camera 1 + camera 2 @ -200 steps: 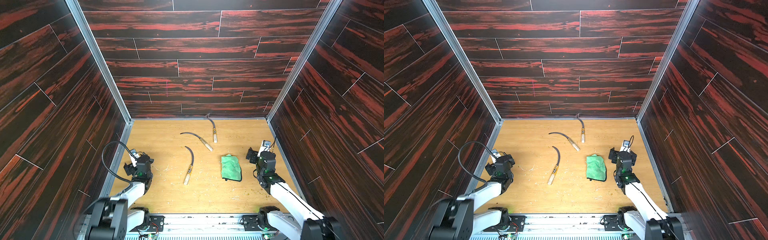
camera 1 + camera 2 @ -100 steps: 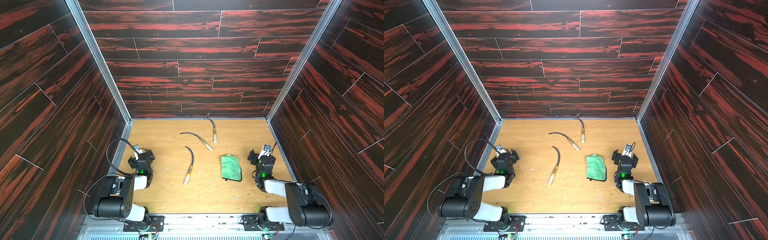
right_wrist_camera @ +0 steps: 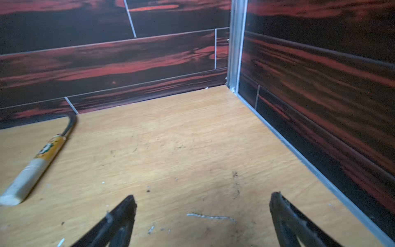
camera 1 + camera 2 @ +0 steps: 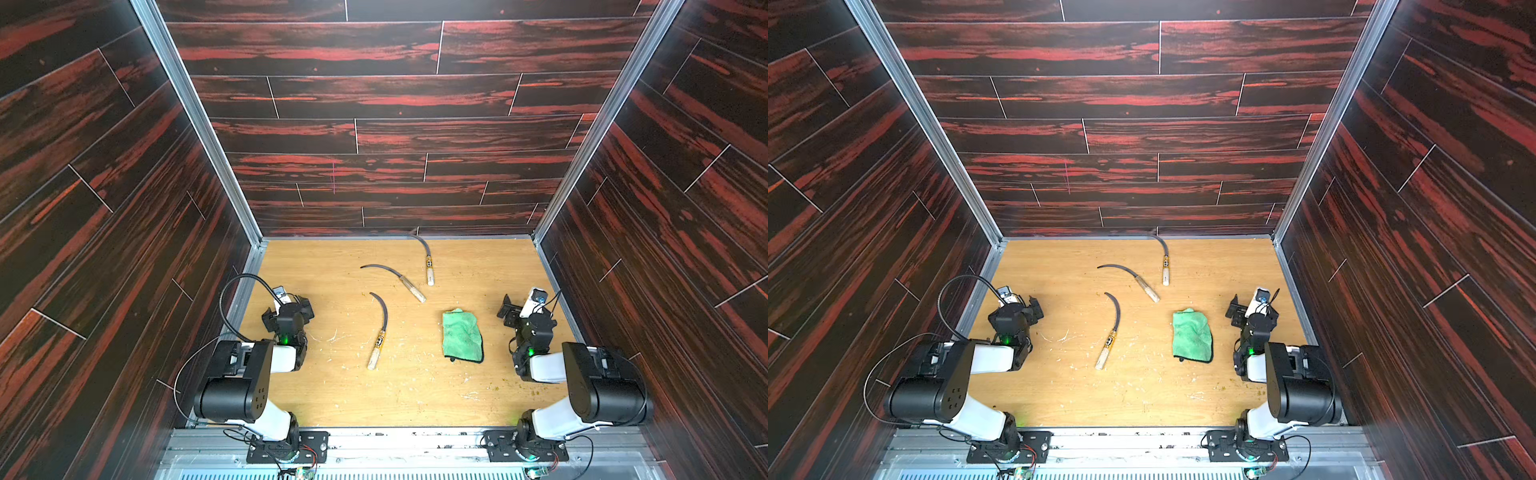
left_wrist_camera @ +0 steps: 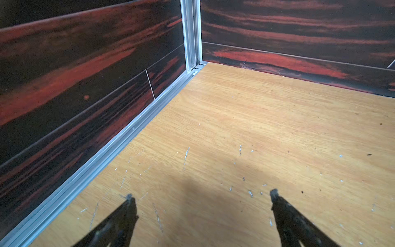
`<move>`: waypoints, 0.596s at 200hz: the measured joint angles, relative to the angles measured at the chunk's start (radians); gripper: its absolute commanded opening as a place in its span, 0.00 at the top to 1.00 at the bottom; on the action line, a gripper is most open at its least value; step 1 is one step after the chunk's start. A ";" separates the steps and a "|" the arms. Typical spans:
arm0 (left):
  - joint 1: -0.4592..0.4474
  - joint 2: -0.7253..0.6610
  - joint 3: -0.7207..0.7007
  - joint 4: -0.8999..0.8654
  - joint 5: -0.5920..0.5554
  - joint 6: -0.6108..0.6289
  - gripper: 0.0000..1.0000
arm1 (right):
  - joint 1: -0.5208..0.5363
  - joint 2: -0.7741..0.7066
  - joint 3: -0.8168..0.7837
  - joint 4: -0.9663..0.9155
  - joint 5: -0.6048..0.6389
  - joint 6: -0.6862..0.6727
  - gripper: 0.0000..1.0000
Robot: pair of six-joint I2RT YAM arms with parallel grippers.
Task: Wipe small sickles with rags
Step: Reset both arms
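Bare board point(image 4: 316, 266) stretches ahead of the left gripper point(image 5: 201, 193), with the side wall point(image 5: 85, 96) close beside it. Before the right gripper point(image 3: 203, 195) the board runs free to the back wall point(image 3: 106, 70); the far sickle point(image 3: 38, 158) lies toward the middle. The rag point(image 4: 461, 334), near sickle point(image 4: 380, 328) and middle sickle point(image 4: 395, 276) occupy the centre.

Both top views hang high over the near edge, looking steeply down at the same surface point(image 4: 332, 395). Wrist cams sit low, close, each facing a far corner past its fingers point(image 5: 125, 216).
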 measured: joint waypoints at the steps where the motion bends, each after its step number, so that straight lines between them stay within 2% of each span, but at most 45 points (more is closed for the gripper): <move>1: 0.000 0.000 0.000 0.000 0.000 0.000 0.00 | 0.000 0.000 0.001 -0.002 -0.004 0.000 0.02; 40: 0.000 0.000 0.000 -0.011 0.003 0.002 0.00 | -0.005 0.003 0.020 -0.014 -0.062 -0.001 0.02; 119: 0.000 0.000 0.007 -0.039 0.015 0.005 0.00 | -0.005 0.003 0.020 -0.016 -0.080 -0.004 0.02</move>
